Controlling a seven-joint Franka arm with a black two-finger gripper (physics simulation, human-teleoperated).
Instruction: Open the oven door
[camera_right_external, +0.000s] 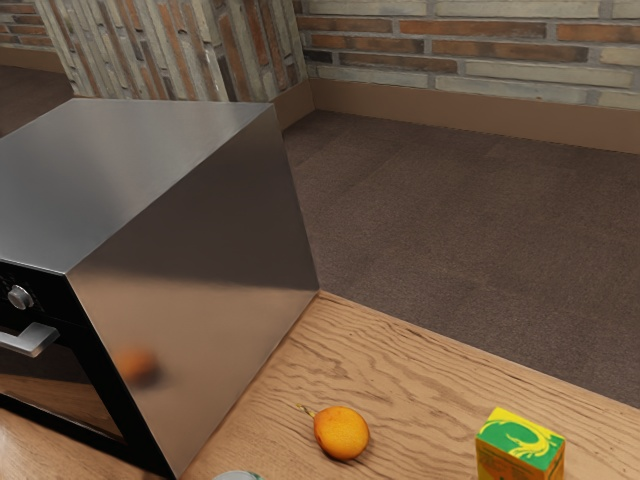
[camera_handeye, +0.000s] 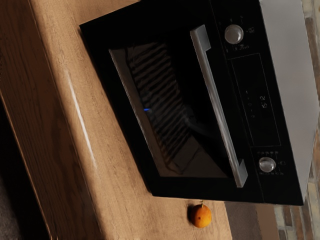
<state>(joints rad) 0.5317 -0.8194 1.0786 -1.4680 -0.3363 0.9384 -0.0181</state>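
Fingers first: whether they are open or closed, I cannot tell. Beneath everything is the brown wood-grained table (camera_right_external: 410, 390), with the boxy oven of brushed steel and black glass (camera_right_external: 150, 180) on it at the exterior view's left. Its black-framed glass door (camera_handeye: 172, 115) looks shut, lying flush in the front, which faces the near side; this is what I have to open. Across it, close to the control panel, runs the straight silver bar handle (camera_handeye: 218, 110), standing out from the glass on two end mounts. I judge reaching it to be the next step. Coming in off-line, I could jam my fingertips against the glass or catch only a mount, and a shallow grip could slide off that smooth bar. If the door swings down, as the handle's place suggests, a straight pull would fight the hinge and might drag the oven, while a hand too low would block the swing. Near, at the exterior view's right, the green, yellow and orange carton (camera_right_external: 520, 448) seems clear of that sweep. So does the small round orange fruit (camera_right_external: 342, 433), beside the steel side and apart from it, though a wide elbow or wrist could roll it. Last, the round silver knobs (camera_handeye: 234, 34) (camera_handeye: 267, 164) could be knocked by an overshoot past the bar.
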